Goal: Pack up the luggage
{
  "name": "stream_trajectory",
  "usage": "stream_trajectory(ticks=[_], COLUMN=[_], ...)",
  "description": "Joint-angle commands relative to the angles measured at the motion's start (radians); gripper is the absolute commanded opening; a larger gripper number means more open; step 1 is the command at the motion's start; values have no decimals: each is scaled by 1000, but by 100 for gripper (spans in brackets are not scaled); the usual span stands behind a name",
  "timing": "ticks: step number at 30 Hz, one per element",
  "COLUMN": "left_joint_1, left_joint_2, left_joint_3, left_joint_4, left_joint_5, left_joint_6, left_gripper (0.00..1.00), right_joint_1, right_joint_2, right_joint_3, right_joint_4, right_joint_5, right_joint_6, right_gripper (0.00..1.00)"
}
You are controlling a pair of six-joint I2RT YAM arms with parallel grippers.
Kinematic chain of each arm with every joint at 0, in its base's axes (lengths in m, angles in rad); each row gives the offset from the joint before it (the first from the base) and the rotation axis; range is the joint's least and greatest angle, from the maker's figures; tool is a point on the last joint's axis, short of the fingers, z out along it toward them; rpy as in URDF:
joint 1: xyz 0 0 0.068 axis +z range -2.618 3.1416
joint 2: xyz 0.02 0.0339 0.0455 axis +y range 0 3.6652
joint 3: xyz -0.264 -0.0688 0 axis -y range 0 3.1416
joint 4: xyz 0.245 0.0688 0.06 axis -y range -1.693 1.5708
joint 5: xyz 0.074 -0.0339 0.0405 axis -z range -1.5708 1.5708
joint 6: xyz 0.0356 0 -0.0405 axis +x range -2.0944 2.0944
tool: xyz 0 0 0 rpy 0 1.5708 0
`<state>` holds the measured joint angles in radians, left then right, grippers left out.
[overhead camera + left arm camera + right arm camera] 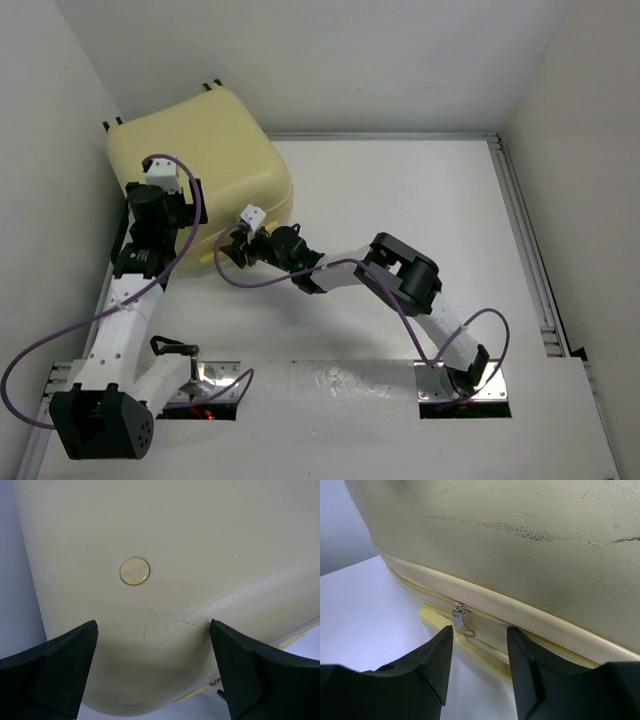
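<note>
**A:** How many bags are there?

**B:** One. The luggage [205, 150] lies flat and zipped in the far left corner of the table [420, 220], close to both walls. Four black wheels [112, 125] show on its far side.

**A:** And the arms?

**B:** Two. The left gripper [152, 630] hangs over the near left part of the lid. Its jaws are spread as wide as they go and it holds nothing. Only bare shell shows between them.

**A:** What about the right one?

**B:** The right gripper [480, 635] points at the near side seam, low to the table. Its jaws are partly apart and grip nothing. One zip [430, 594] runs along that seam. One metal pull [462, 622] hangs from it, just past the fingertips and in line with the gap, but not pinched.

**A:** Is there any brand or writing?

**B:** There is one round cream badge [134, 571] set in the lid. It has a line of raised letters across it, too small to read. The only other marks are dark scuffs [520, 529] on the shell, and they are not print.
</note>
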<state>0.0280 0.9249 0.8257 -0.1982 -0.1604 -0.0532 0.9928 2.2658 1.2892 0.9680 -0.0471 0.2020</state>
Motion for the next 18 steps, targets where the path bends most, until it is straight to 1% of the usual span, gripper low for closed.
stream_trajectory(ticks=[1, 2, 3, 9, 13, 14, 17, 18], left_joint_1=[10, 10, 10, 10, 10, 10, 10, 10], left_joint_2=[40, 40, 40, 31, 20, 11, 11, 2], left_joint_3=[7, 7, 7, -11, -11, -20, -20, -20], left_joint_4=[-9, -9, -9, -9, 0, 0, 0, 0], left_joint_5=[-36, -36, -36, -36, -36, -36, -36, -36], left_joint_6=[-20, -20, -20, -20, -11, -11, -11, -11], left_gripper=[99, 99, 99, 99, 99, 99, 99, 99], right_joint_1=[15, 21, 23, 61, 76, 79, 81, 84], right_joint_2=[14, 14, 12, -17, -19, -11, 9, 15], right_joint_3=[62, 59, 55, 21, 25, 48, 99, 111], right_joint_4=[89, 92, 95, 81, 61, 42, -12, -24], right_joint_5=[-4, 0, 1, 43, 131, 176, 236, 290], right_joint_6=[0, -1, -1, -29, -44, -47, -56, -58], right_gripper=[46, 46, 44, 44, 44, 44, 45, 45])
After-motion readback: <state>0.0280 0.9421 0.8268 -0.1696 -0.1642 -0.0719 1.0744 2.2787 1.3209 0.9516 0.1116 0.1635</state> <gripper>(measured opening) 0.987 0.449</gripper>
